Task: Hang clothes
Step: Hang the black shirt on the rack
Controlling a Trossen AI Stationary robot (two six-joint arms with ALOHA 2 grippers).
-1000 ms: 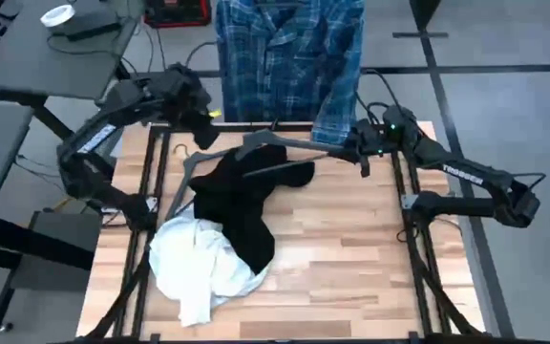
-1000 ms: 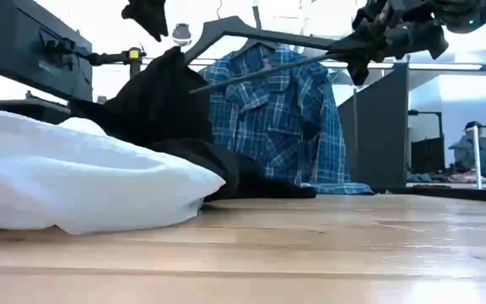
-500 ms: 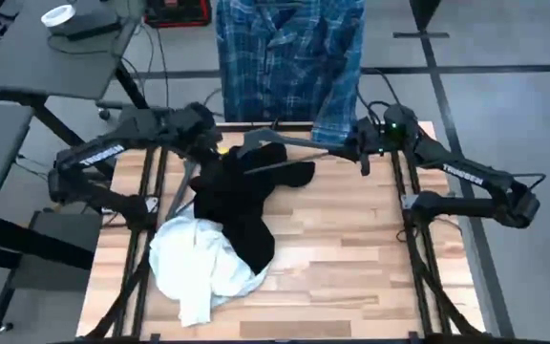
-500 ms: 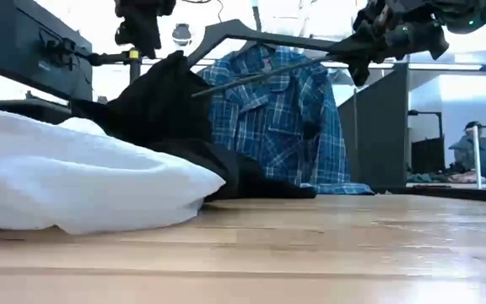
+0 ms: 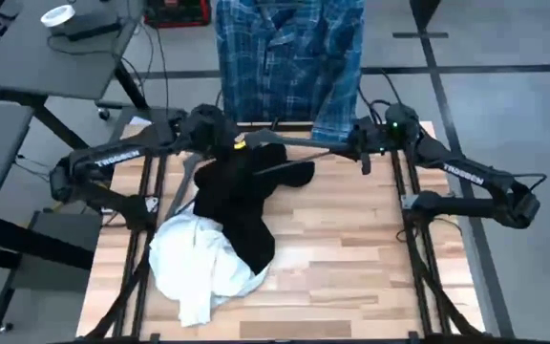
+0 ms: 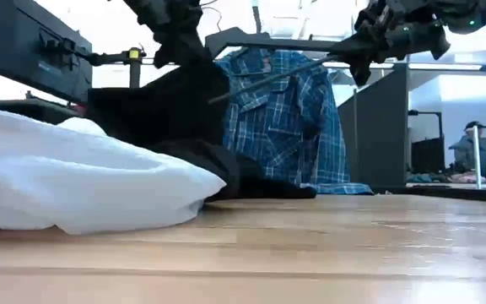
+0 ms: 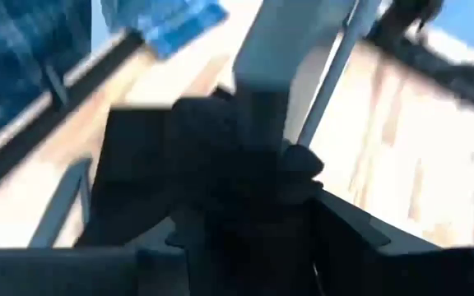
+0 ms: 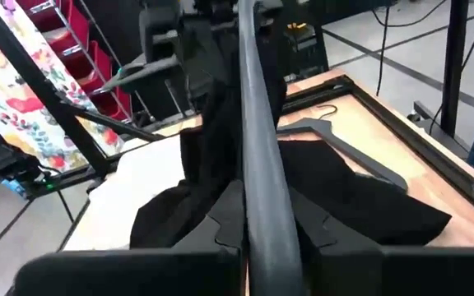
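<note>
high view hides left gripper (image 5: 225, 143) state behind black top (image 5: 242, 196); right gripper (image 5: 359, 151) clamps hanger (image 5: 304, 144)

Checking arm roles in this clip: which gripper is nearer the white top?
Left. The left gripper is at the black top just beyond the white top; the right gripper holds the hanger at the far right edge.

Your left gripper (image 5: 225, 141) has swung from the upper left of the table in toward the top centre and come down onto the black top (image 5: 237, 196), whose raised peak has shifted rightward over the hanger (image 5: 299, 145).
</note>
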